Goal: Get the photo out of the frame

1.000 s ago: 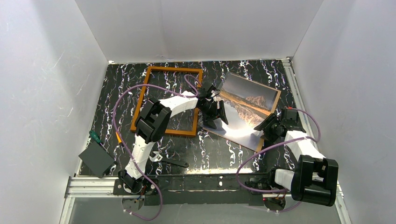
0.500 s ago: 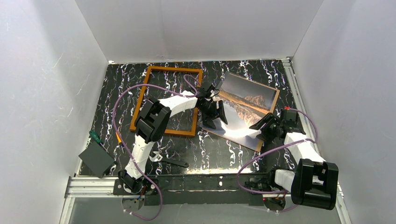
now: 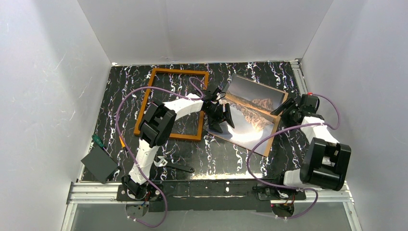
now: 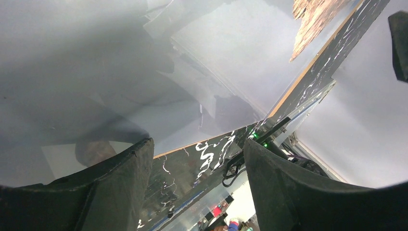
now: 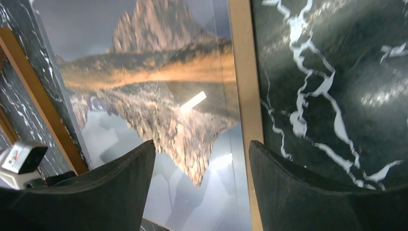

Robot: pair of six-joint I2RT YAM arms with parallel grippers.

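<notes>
Photo [image 3: 252, 113], a large glossy rectangular print of brown mountains mirrored in water under a grey sky, lay face up and skewed on the black, white-veined marble-look tabletop [image 3: 221, 156], right of centre and fully outside the frame [image 3: 178, 71]. A thin tan board edge showed along its right and near sides. The frame, a slim orange-brown wooden rectangle with only the tabletop visible through its opening, rested flat just to the left, its near right corner close to the print's left corner. The left gripper [image 3: 223, 122] hung over the print's left part, its two dark, matte, wedge-shaped fingers [image 4: 110, 187] spread wide with nothing between them; whether they touched the sheen of the print [image 4: 216, 72] could not be told. The right gripper [image 3: 280, 109] sat at the print's right edge, its jaws likewise wide apart and empty, framing the tan border [image 5: 243, 96] and the veined surface beside it. A small metal wrench [image 3: 175, 167] and a dark grey square pad [image 3: 99, 163] lay near the front left.
</notes>
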